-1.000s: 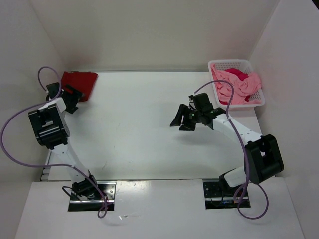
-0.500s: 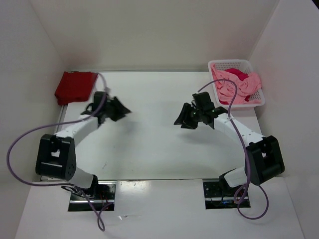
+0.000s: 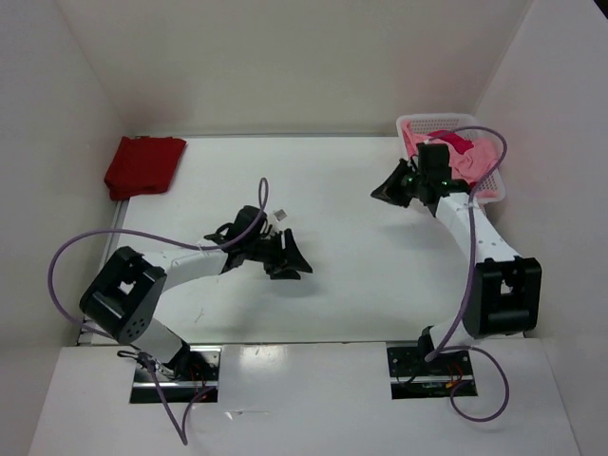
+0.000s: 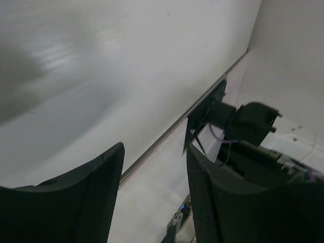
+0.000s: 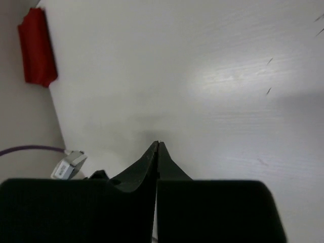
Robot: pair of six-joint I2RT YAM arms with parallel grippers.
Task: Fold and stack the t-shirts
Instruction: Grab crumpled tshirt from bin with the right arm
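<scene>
- The dark red t-shirt (image 3: 142, 166) lies folded at the worktop's (image 3: 332, 294) far-left corner. The light pink t-shirt (image 3: 480, 155) and magenta t-shirt (image 3: 454, 142) lie tangled in the basket (image 3: 496, 190). Expect both to lift together if you pinch one.
- The right fingers (image 5: 157, 154), pressed shut and empty beside the basket, cannot grasp cloth until you spread them.
- The left fingers (image 3: 287, 258) stand apart, empty, mid-worktop.
- No readable writing or brand.

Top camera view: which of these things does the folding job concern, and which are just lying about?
Part of the job:
dark red t-shirt, at the table's far left corner
light pink t-shirt, bunched in the basket
magenta t-shirt, bunched in the basket

Just there:
white mesh basket, holding the two pink shirts
white table
</scene>
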